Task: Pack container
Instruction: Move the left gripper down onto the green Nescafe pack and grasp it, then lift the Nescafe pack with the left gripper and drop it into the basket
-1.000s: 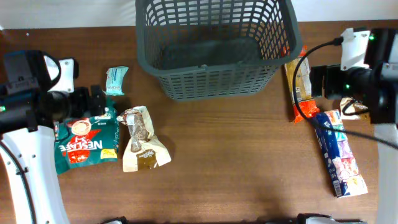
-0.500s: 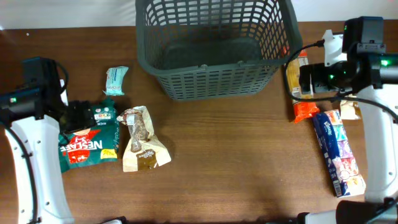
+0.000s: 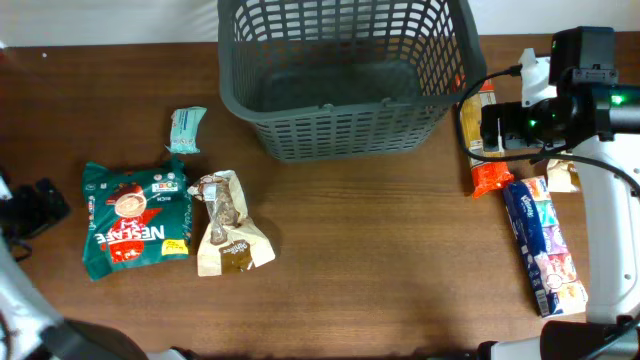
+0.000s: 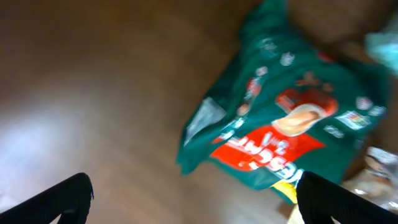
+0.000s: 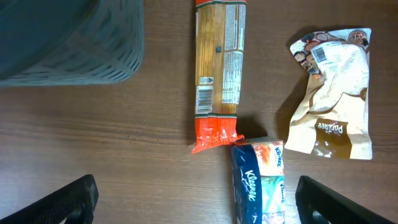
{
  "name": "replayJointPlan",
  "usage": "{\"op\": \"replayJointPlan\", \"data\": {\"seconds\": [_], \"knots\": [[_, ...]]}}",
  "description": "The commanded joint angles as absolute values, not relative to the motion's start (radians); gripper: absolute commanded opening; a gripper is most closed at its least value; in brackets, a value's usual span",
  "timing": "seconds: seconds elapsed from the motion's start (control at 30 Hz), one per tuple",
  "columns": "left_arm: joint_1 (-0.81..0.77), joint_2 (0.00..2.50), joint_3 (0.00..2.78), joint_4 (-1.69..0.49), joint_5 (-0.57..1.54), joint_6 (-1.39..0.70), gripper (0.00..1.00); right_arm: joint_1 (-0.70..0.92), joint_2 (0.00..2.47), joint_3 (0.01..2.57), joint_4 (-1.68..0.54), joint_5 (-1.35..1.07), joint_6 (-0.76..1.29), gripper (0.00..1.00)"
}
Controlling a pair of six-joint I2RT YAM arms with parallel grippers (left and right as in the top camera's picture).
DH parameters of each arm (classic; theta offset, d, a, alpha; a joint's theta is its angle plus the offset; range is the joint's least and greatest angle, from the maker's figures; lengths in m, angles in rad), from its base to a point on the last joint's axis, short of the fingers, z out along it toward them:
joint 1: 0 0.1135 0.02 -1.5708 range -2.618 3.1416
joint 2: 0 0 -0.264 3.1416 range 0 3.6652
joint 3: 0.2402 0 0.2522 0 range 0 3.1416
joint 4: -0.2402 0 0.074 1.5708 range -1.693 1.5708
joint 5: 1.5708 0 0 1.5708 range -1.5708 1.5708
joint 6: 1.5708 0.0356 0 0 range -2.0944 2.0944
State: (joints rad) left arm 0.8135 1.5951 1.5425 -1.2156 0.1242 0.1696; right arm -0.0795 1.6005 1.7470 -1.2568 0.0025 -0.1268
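Left end effector [image 4: 199, 200]: fingers spread wide with nothing between them. It sits at the left edge of the worktop [image 3: 380, 280], apart from the Nescafe bag [image 3: 135, 220] to its right. The left wrist view is blurred.

Right end effector [image 5: 199, 202]: fingers spread wide, gripping nothing. It hangs above the packets lying to the right of the basket [image 3: 340, 70].

Basket: dark grey with lattice walls, upright at the far centre of the worktop. Every packet lies outside it, on the wood.

Nescafe bag: green with a red label, flat, at the left of the worktop.

Tissue pack [image 3: 545, 245]: long and blue-white, at the right, angled toward the near edge. Its far end touches the orange end of the long packet [image 5: 217, 62].

Long packet: tan with orange ends, just beside the basket's right wall and running lengthwise away from it toward the near side.

Pouch [image 5: 333, 93]: beige, to the right of the long packet and apart from it. In the overhead view the right arm largely hides it.

Snack packet [image 3: 228, 230]: beige and crumpled, just beside the right edge of the Nescafe bag.

Small packet [image 3: 187, 128]: pale blue, beyond the Nescafe bag and near the basket's left wall
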Motion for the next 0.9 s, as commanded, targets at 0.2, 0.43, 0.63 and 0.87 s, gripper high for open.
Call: {"op": "replayJointPlan", "data": {"seconds": [0.2,0.43,0.63,0.87], "knots": [[0.824,1.898,1.539,-1.132,0.398,0.383,0.98,-0.086,1.602,1.762,-1.319,0.001,-0.115,0.99],[0.744,2.030,1.539,-1.054,0.411,0.399,0.98,-0.086,1.602,1.762,-1.356,0.001,-0.115,0.99],[0.607,2.122,1.539,-1.052,0.351,0.436,0.97,-0.086,1.602,1.762,-1.356,0.001,-0.114,0.99],[0.517,2.182,1.539,-1.055,0.280,0.435,0.60,-0.086,1.602,1.762,-1.356,0.001,-0.115,0.99]]}}
